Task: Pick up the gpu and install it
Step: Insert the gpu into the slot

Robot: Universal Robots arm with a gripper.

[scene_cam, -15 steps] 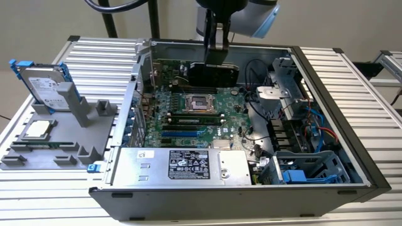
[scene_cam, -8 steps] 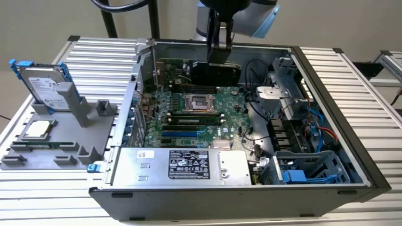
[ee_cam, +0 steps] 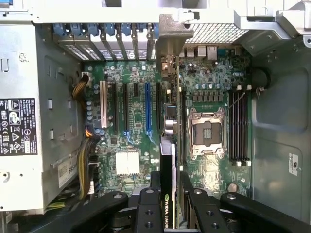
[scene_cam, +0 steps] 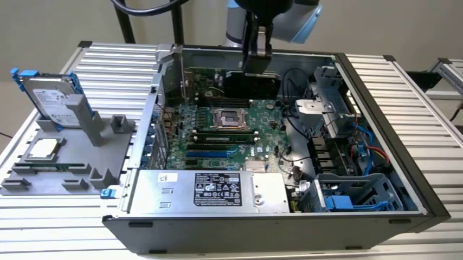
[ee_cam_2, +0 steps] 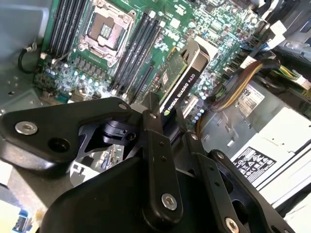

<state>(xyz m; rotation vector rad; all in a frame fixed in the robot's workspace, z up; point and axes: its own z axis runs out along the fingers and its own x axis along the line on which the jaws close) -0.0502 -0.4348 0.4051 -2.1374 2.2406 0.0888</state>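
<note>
On the exterior view's left the gray tray (scene_cam: 43,187) holds the hard drive (scene_cam: 52,100), well apart from the action. In the middle sits the open computer case (scene_cam: 253,230), and the gripper (scene_cam: 257,64) is clamped tight on the gpu (scene_cam: 251,85), holding it on edge over the far part of the motherboard (scene_cam: 217,138). In the first wrist view the gpu (ee_cam: 167,160) runs between the blue slot (ee_cam: 147,109) and the processor socket (ee_cam: 206,131); can't tell which slot it's over. My take: keep it square to the slot and push straight down, no twisting. Cables (scene_cam: 365,146) on the exterior view's right are well apart.
</note>
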